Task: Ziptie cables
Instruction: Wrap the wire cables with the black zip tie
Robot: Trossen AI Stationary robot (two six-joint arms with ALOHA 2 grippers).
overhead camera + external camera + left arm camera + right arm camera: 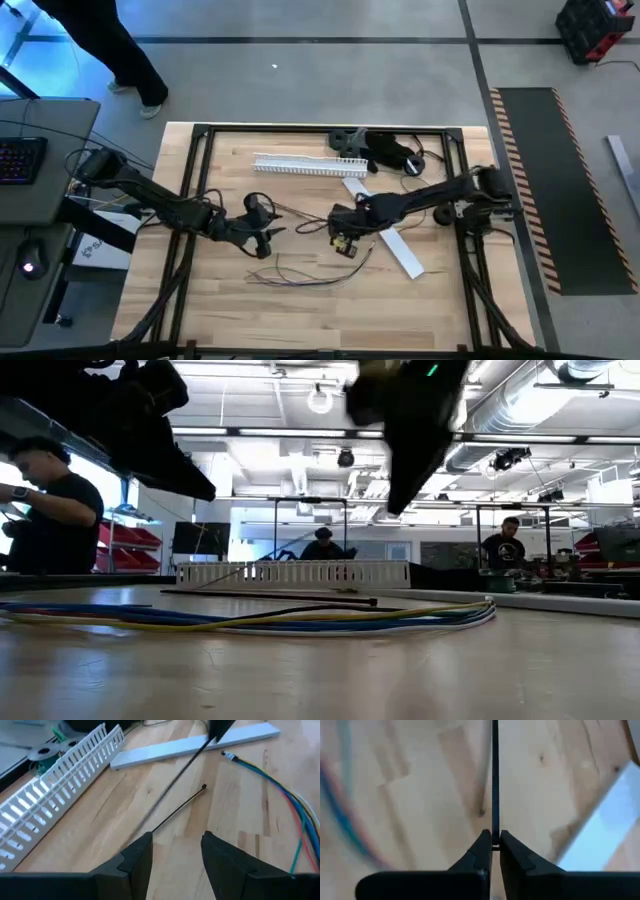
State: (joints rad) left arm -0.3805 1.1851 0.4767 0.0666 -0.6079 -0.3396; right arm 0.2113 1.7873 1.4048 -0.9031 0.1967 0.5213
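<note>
The cables lie loose on the wooden table near its front; in the low view they show as blue, yellow and white wires. My right gripper is over the table's middle, shut on a thin black ziptie. That ziptie reaches toward my left gripper, which is open a little to the left; its free end stops just ahead of the open fingers. A second black ziptie lies flat on the wood. My right gripper pinches one end of the black ziptie between its two fingertips. The strip runs straight on ahead of the fingers, in line with them, toward the table's left. In the left wrist view it appears to stand above the wood.
A white slotted cable duct lies across the far part of the table. A flat white strip lies under my right arm. A black gadget with a cord sits at the far edge. People stand beyond the table.
</note>
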